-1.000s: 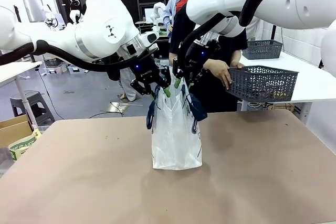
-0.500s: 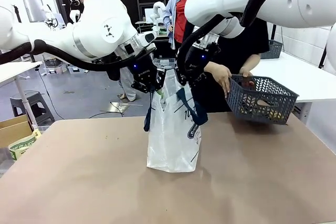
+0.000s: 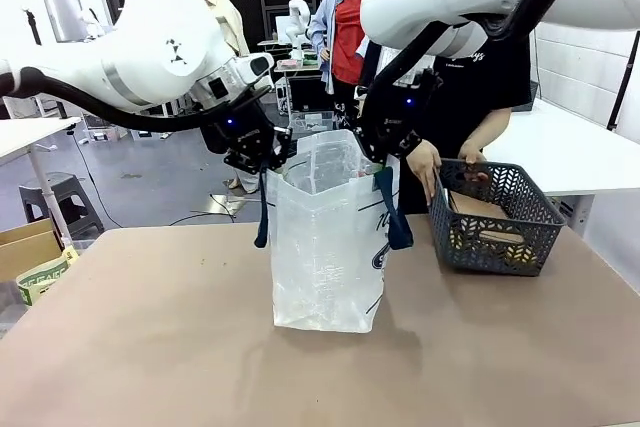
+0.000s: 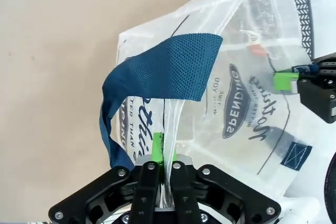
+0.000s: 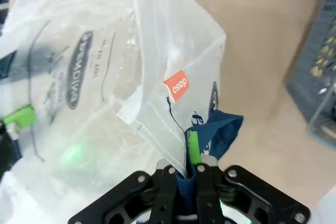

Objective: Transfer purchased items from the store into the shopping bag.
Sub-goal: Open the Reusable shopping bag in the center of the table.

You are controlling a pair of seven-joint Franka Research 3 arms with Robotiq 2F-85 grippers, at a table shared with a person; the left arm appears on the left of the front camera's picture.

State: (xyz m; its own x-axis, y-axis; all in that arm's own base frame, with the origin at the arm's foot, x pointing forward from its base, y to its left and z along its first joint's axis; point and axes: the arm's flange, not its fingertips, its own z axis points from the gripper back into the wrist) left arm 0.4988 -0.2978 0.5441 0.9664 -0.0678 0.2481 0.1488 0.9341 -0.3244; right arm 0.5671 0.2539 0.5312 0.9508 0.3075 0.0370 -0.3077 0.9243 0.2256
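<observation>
Bench (image 3: 150, 347): carries the bag at its middle and the basket to the right, which I judge makes for a short transfer.
Shopping bag (image 3: 325, 247): stands upright mid-bench, its mouth stretched wide between the two arms, likely so goods can drop straight in. It is translucent crinkled plastic with navy straps, navy lettering and an orange tag (image 5: 177, 86) at the rim. I can make out no goods inside.
Basket (image 3: 495, 237): dark grey lattice, on the bench just right of the bag, handy for unloading.
Left fingers (image 4: 156, 148): pressed together on the bag's left rim beside a strap, drawing it outward.
Right fingers (image 5: 193, 148): pinching the opposite rim at its strap.
Person's hand (image 3: 425, 162): at the basket's far-left rim, seemingly steadying it.
Brown box (image 3: 478, 209): lies flat inside the basket, not yet transferred.
</observation>
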